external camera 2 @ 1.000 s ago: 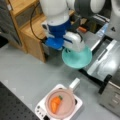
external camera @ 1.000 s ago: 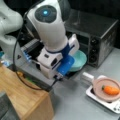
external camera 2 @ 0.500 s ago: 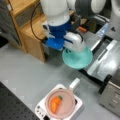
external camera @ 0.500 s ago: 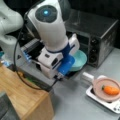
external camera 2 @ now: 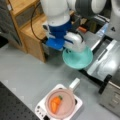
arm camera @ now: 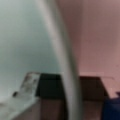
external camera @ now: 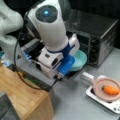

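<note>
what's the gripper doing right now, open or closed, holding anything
Gripper: shut on the rim of the teal bowl, holding it lifted by the toaster oven.

A lab mock-up of a kitchen: a toaster oven (external camera: 96, 37), a small stove (external camera 2: 41, 110) with a pan (external camera 2: 61, 103), on a grey bench (external camera 2: 22, 67) beside 2 robot arms (external camera: 50, 27).

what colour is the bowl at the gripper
Pale teal, a light blue-green. The bowl shows best in a front view, just beneath the gripper.
</note>
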Controlling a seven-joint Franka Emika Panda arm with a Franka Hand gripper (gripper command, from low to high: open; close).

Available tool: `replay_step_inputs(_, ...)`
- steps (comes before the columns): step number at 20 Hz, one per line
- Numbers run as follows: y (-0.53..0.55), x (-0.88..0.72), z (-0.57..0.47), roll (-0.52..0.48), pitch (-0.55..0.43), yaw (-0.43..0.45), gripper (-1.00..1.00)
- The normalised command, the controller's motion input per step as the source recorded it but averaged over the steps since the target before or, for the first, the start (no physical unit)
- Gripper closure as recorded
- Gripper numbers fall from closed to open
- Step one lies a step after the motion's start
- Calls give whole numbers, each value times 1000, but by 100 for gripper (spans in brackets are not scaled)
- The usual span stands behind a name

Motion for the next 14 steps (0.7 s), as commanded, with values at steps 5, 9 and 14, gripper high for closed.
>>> replay_step_inputs(5, 121, -293, -116, 73, -283, -101, 100)
replay_step_inputs(9, 121, -293, -116, 73, -283, -101, 100)
replay_step_inputs(14, 121, -293, -116, 73, -283, -101, 100)
